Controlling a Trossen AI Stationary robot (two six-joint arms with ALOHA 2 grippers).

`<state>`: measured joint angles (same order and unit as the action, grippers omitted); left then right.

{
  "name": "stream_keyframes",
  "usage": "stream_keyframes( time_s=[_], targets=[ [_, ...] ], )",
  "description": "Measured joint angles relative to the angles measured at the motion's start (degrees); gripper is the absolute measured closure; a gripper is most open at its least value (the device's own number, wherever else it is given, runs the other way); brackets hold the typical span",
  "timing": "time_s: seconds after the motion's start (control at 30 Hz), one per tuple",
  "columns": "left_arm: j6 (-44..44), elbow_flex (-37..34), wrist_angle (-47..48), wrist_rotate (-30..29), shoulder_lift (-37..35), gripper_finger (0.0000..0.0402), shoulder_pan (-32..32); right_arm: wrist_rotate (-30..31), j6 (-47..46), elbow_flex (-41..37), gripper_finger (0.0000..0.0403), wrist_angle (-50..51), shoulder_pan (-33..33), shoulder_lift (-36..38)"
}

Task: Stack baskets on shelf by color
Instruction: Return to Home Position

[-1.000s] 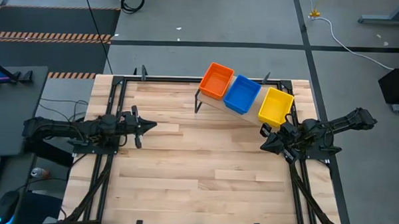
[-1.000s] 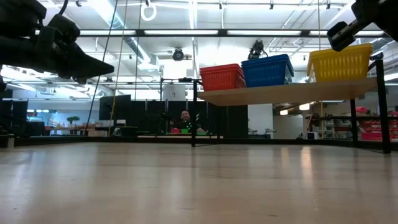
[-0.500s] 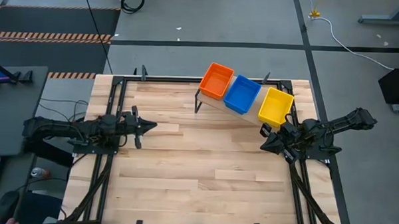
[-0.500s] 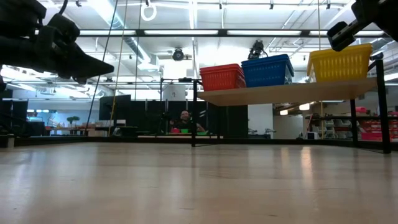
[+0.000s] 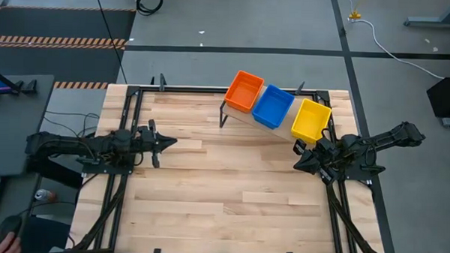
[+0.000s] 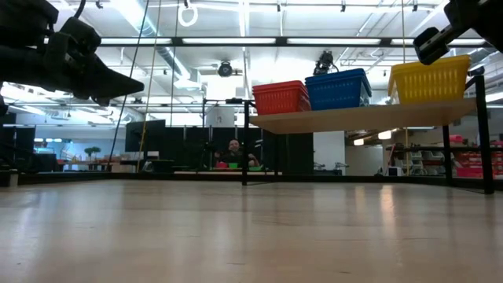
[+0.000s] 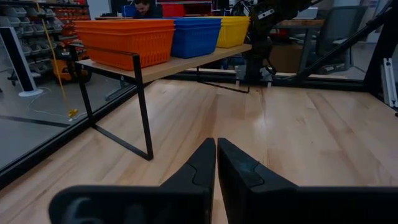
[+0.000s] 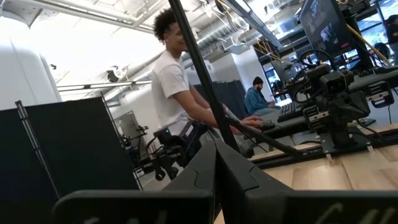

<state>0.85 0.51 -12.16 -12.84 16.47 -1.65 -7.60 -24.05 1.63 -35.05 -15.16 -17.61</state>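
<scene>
Nothing on the desk (image 5: 223, 186) had moved since a second earlier. Both sets of jaws hung exactly where they had been, and the only stir was a person's hand (image 5: 2, 243) edging in at the near left corner, off the desk.

My left jaws were clenched on nothing, held over the desk's left side and well apart from the shelf (image 6: 361, 118). My right jaws were clenched and empty too, raised near the shelf's yellow end but clear of it. From that stillness I judged the homing all but finished. With no basket lying loose on the desk, I judged the sorting done as well.

The shelf stood askew at the desk's far right. On it sat the orange pile (image 5: 245, 90), the blue pile (image 5: 273, 107) and the yellow pile (image 5: 311, 121), side by side in that order from left to right. Each was nested so squarely that from above it looked like a single basket. How many were in each pile I could not count.
</scene>
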Motion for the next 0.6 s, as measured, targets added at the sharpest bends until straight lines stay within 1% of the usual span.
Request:
stream_keyframes(
  time_s=[0.23, 0.6],
  targets=[
    [0.00, 0.00, 0.00, 0.00, 0.00, 0.0370, 0.00, -0.01, -0.01, 0.00, 0.0391, 0.00, 0.00, 0.00],
    [-0.03, 0.00, 0.01, 0.00, 0.00, 0.0380, 0.00, 0.00, -0.01, 0.00, 0.0391, 0.00, 0.00, 0.00]
  ],
)
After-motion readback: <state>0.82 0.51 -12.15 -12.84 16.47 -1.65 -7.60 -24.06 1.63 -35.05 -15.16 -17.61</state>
